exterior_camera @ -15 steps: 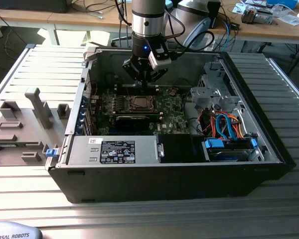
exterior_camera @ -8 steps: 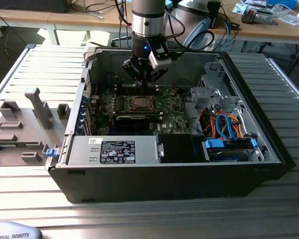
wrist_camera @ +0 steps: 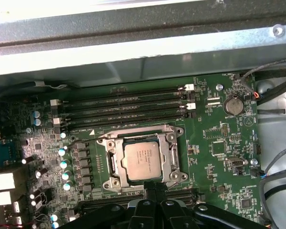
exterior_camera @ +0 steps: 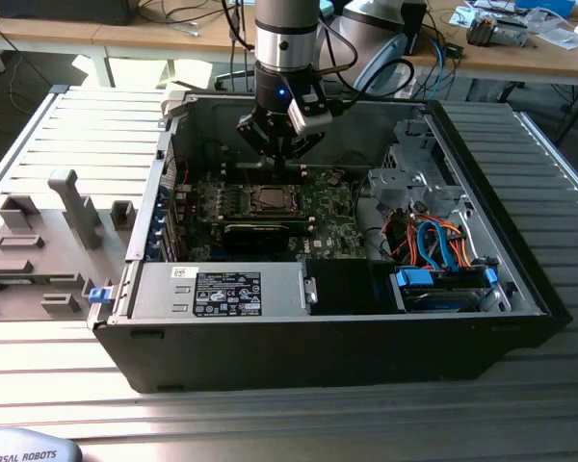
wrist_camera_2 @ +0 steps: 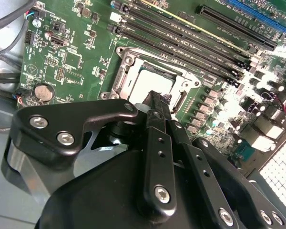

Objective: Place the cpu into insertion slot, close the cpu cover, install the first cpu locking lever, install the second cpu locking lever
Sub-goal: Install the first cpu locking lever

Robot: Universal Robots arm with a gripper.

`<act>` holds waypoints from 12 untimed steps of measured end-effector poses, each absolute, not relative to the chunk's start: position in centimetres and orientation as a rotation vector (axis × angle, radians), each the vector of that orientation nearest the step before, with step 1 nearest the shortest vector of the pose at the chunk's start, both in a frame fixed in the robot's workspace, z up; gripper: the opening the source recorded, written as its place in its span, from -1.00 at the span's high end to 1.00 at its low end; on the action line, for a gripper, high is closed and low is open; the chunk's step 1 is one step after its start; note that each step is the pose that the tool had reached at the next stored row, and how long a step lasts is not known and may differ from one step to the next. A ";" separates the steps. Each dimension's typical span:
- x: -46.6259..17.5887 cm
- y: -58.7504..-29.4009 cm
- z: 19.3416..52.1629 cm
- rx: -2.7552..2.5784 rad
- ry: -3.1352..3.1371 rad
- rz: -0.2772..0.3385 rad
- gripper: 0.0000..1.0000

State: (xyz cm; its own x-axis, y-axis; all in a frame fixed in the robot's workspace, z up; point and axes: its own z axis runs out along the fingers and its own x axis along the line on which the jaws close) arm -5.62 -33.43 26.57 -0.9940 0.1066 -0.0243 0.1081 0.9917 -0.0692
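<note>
Already the cpu [wrist_camera: 141,160] sat under the cpu cover [wrist_camera: 142,135], just beyond the gripper [wrist_camera: 152,191], whose fingers were pressed together; the thin, stiff levers looked best pushed at their ends.

A dull silver-grey metal top is shown by the cpu [wrist_camera: 141,161], framed by the cpu cover [wrist_camera: 142,138] of bright, smooth metal. The tool [wrist_camera_2: 158,102] is finished in matt black with shiny steel screws. The motherboard [wrist_camera: 219,157] is coated glossy green; the desk [exterior_camera: 67,125] is ribbed pale metal.
</note>
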 end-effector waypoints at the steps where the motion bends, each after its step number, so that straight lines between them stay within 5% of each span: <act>1: -5.6 -33.4 26.6 0.167 3.115 -0.110 0.79; 12: -5.6 -33.4 26.6 0.150 3.115 -0.110 0.79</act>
State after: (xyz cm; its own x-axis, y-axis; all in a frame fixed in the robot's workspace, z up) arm -5.62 -33.43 26.57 -0.9952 0.0949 -0.0243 0.0964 0.9929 -0.0692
